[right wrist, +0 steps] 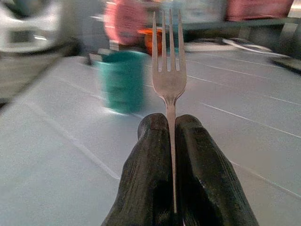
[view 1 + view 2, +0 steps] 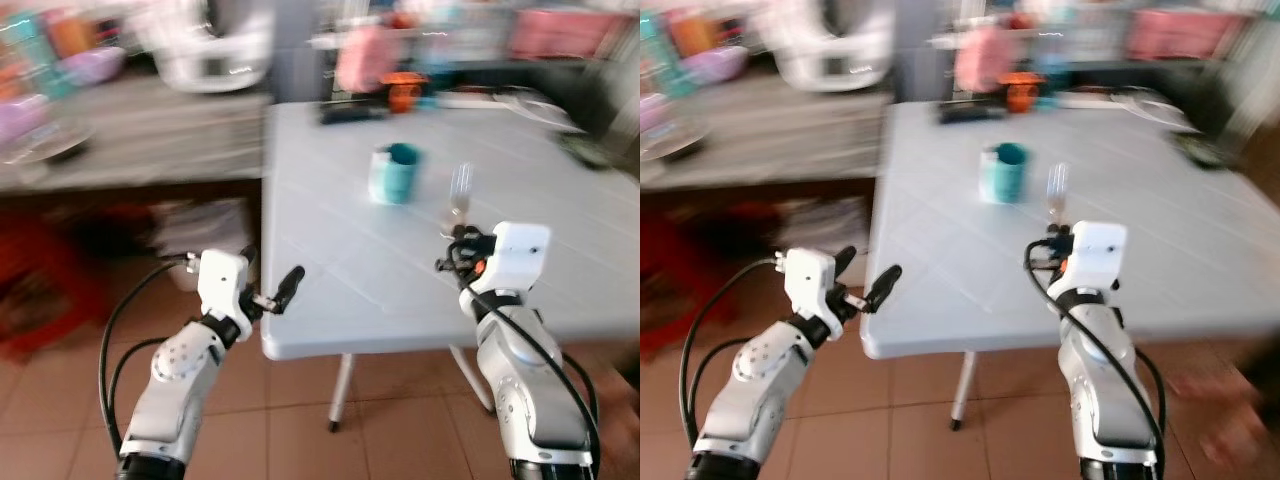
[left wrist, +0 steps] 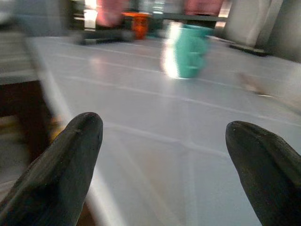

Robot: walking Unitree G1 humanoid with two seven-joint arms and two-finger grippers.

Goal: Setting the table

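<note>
My right gripper (image 1: 170, 125) is shut on a silver fork (image 1: 168, 70), tines pointing away from the wrist. In the head views the fork (image 2: 459, 198) rises above the right gripper (image 2: 458, 238) over the front right part of the pale blue-grey table (image 2: 330, 270). A teal cup (image 2: 395, 173) stands near the table's middle, beyond the fork. My left gripper (image 2: 275, 288) is open with nothing between its fingers (image 3: 61, 165), held at the table's front left corner. The teal cup (image 3: 190, 51) lies well ahead of it.
Dark and orange objects (image 2: 400, 92) sit along the table's far edge. A grey counter (image 2: 130, 140) with bowls and an appliance stands to the left. Bags and a red stool lie beneath it. Tiled floor (image 2: 300, 420) lies in front. All views are blurred.
</note>
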